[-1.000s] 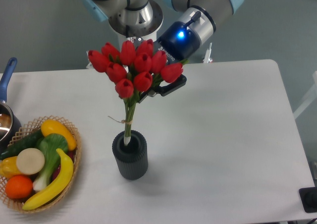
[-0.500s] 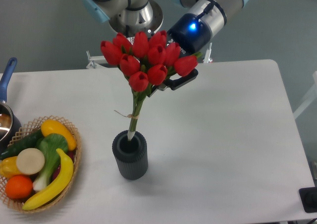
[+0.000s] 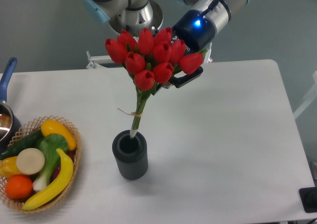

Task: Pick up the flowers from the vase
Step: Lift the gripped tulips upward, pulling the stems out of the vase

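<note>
**Flowers nearly clear of the vase**

Flowers (image 3: 151, 60) hang in the air above the vase (image 3: 130, 155), stem tips at or just over its mouth, so the lift is almost done; only clearing the rim remains. Their long axis tilts: buds up and right, stems down-left toward the pot. The gripper (image 3: 174, 78) pinches the bunch just beneath the buds, fingers largely hidden behind them.

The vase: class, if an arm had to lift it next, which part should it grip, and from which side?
Grip the vase across its ribbed sides, coming down from above. It stands upright, a short cylinder, and the flowers' stem tip sits about at its mouth, so clear that first.
</note>
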`<state>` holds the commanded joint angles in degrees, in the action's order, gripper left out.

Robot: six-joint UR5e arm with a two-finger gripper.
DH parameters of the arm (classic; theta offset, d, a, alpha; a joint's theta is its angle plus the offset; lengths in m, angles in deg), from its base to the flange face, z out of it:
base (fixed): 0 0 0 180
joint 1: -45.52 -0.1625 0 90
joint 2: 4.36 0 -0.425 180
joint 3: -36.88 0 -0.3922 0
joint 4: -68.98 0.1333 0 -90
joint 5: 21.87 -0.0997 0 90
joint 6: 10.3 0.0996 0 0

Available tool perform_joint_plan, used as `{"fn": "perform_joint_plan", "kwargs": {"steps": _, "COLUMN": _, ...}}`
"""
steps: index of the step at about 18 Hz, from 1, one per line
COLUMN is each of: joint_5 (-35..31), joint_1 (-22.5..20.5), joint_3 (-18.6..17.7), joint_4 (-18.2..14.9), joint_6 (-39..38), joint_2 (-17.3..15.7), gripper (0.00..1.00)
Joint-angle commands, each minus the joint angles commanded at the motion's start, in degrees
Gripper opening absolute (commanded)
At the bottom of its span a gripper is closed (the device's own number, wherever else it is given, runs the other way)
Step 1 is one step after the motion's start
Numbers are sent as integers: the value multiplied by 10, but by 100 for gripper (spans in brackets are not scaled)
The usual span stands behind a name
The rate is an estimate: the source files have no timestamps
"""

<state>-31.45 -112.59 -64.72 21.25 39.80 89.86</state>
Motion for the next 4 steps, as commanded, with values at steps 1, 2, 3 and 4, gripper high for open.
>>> {"fn": "perform_joint_plan", "kwargs": {"steps": 1, "joint_5": 0, "joint_1": -1, "joint_3": 0, "joint_4": 0, "joint_6": 0, "joint_2": 1, "gripper": 55}}
{"fn": "perform_joint_plan", "kwargs": {"steps": 2, "joint_5": 0, "joint_1": -1, "joint_3": 0, "joint_4": 0, "joint_6": -1, "joint_2": 0, "gripper": 55}}
{"fn": "perform_joint_plan", "kwargs": {"steps": 3, "joint_5": 0, "joint_1": -1, "joint_3": 0, "joint_4": 0, "joint_6": -1, "joint_2": 1, "gripper": 55}}
{"fn": "perform_joint_plan", "kwargs": {"steps": 4, "joint_5": 0, "joint_1": -3, "joint_3": 0, "joint_4": 0, "joint_6": -1, "joint_2": 0, "gripper": 55}}
